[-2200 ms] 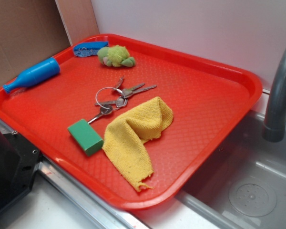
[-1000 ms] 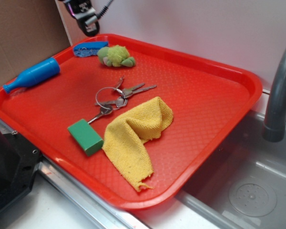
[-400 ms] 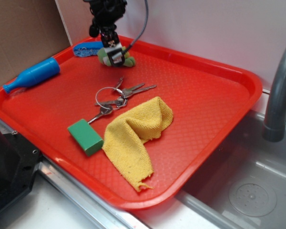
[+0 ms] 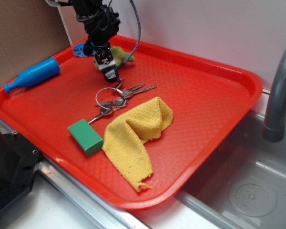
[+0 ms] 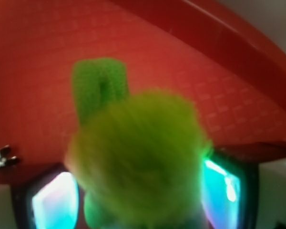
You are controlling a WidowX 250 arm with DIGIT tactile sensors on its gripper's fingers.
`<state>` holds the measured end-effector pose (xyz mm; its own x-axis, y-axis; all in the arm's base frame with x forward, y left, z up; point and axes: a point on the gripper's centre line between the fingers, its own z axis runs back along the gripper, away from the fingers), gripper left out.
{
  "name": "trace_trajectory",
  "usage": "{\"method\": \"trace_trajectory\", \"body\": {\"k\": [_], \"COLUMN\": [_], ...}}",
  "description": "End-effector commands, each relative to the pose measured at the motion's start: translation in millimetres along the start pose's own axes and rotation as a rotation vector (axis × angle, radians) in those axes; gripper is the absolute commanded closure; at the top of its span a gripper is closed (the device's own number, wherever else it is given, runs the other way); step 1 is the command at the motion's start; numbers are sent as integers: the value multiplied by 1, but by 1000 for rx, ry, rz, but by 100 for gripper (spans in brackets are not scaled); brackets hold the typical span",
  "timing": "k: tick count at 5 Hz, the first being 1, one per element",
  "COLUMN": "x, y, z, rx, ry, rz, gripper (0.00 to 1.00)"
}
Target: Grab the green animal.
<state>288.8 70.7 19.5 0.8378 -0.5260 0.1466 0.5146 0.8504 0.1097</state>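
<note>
At the upper left of the exterior frame a blue plastic bottle-shaped toy [image 4: 32,74] lies on the red plastic tray surface [image 4: 200,100]. Right of it, the black end effector [image 4: 108,69] covers the small fuzzy yellow-green plush animal [image 4: 118,53]. In the wrist frame the plush [image 5: 140,157] sits between both fingers [image 5: 55,202], jaws spread, not clenched.

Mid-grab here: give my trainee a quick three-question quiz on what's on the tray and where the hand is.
1. True or false: the hand is down at the green animal, with one finger on each side of it in the wrist view.
2. Which lies nearest the keys? A) blue bottle B) yellow cloth C) faucet
3. Fill in: the green block rests on the red ____.

Key: 1 true; 2 B; 3 tray.
</note>
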Motion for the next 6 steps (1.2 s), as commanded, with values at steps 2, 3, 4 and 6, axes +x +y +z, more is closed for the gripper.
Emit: {"method": "trace_trajectory", "body": {"k": [2,3,4,6], "x": [36,42,55,42], "y": [-7,-20,-38,-65], "z": [90,146,186,210], "rx": [136,51,-3,-63], "ry": [9,-67,-37,8], "rz": [259,386,470,488], "gripper": [100,100,100,100]}}
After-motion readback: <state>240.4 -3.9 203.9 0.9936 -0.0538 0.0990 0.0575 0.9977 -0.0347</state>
